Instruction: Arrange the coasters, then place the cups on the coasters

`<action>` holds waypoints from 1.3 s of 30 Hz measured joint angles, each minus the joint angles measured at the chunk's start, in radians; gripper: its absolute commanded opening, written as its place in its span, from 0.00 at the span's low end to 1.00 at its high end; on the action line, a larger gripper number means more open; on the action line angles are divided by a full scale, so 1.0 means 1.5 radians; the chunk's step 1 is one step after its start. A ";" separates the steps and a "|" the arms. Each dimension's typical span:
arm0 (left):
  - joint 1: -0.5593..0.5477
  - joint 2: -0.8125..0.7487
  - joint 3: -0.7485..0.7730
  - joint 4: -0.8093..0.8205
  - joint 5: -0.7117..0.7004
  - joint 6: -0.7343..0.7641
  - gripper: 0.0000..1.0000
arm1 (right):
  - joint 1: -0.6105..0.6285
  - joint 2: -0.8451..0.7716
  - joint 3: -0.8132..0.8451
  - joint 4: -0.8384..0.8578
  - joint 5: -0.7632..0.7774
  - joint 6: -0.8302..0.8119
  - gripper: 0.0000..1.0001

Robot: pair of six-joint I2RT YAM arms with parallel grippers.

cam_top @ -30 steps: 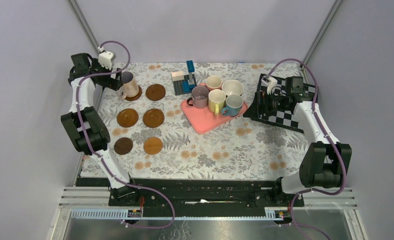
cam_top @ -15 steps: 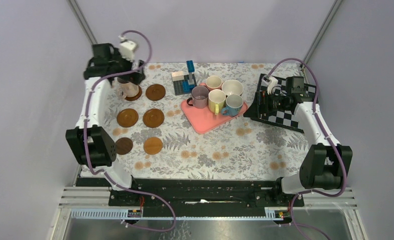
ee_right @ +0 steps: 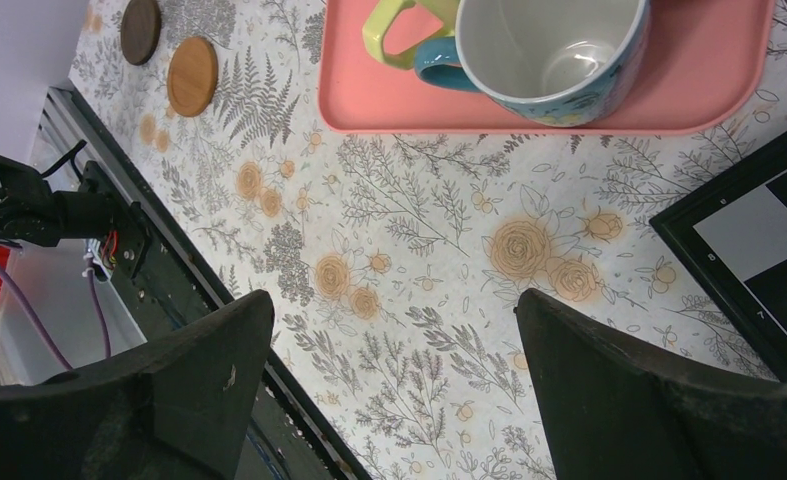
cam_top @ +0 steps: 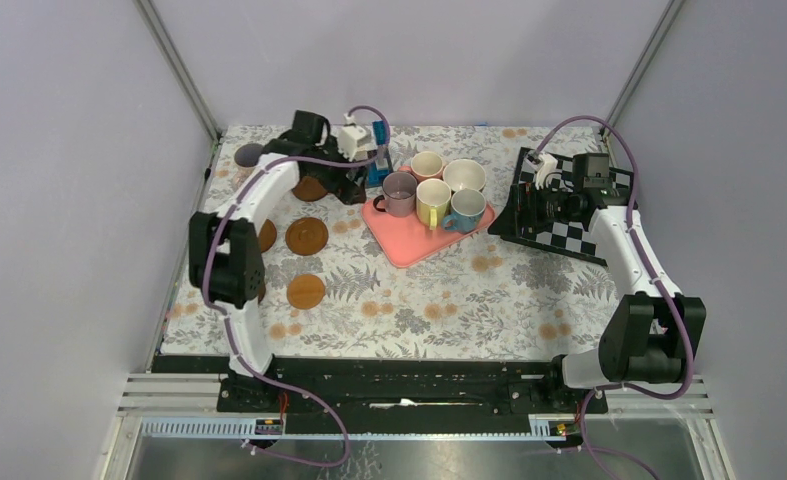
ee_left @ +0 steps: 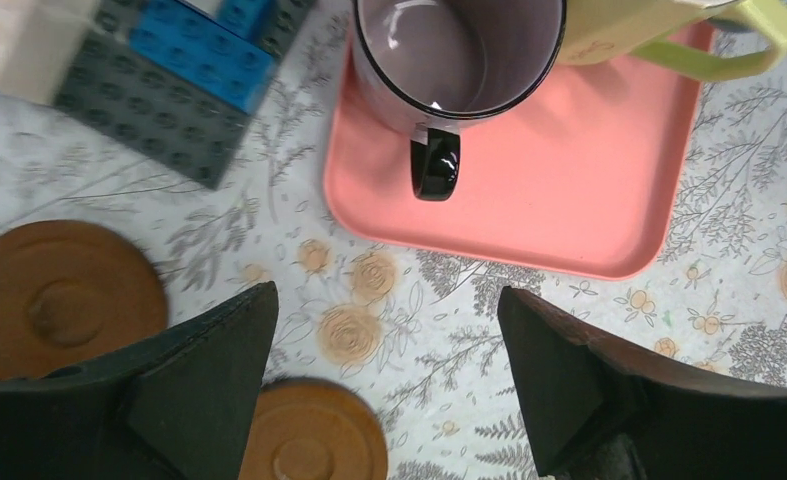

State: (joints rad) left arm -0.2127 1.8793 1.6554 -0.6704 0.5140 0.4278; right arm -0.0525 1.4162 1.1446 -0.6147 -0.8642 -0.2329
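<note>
Floral counter [cam_top: 449, 300]: mauve mug [ee_left: 454, 50] on pink tray [ee_left: 569, 190], prob. glazed ceramic, stiff, slick, chippable; I'd pinch rim wall opp. handle [ee_left: 435, 165]. Left, right jaws both open, empty.

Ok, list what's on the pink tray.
The mauve mug, yellow mug and light blue mug clearly stand on the pink tray; the white mug and pale pink mug sit behind them, hiding the tray's far edge.

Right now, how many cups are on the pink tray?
5: mauve cup at the left, pale pink cup at the back, white cup back right, yellow cup in the middle, light blue cup front right. The tray's far edge is hidden; no cup looks hidden.
</note>
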 measured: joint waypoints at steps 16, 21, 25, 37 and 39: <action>-0.102 0.141 0.062 0.031 -0.050 -0.031 0.53 | 0.000 0.000 -0.008 0.002 0.011 -0.005 0.98; -0.120 0.171 0.087 0.043 -0.065 -0.034 0.47 | 0.000 -0.001 -0.007 0.005 0.012 -0.007 0.98; -0.123 0.184 0.088 0.042 -0.075 -0.034 0.45 | 0.000 -0.004 -0.008 0.005 0.012 -0.007 0.98; -0.133 0.207 0.096 0.045 -0.112 -0.055 0.21 | 0.000 -0.005 -0.008 0.005 0.012 -0.010 0.98; -0.133 0.207 0.096 0.045 -0.111 -0.062 0.17 | 0.000 -0.005 -0.008 0.005 0.012 -0.010 0.98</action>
State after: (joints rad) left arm -0.4126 2.1895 1.7988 -0.6033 0.3470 0.3355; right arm -0.0525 1.4086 1.1332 -0.6071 -0.8459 -0.2481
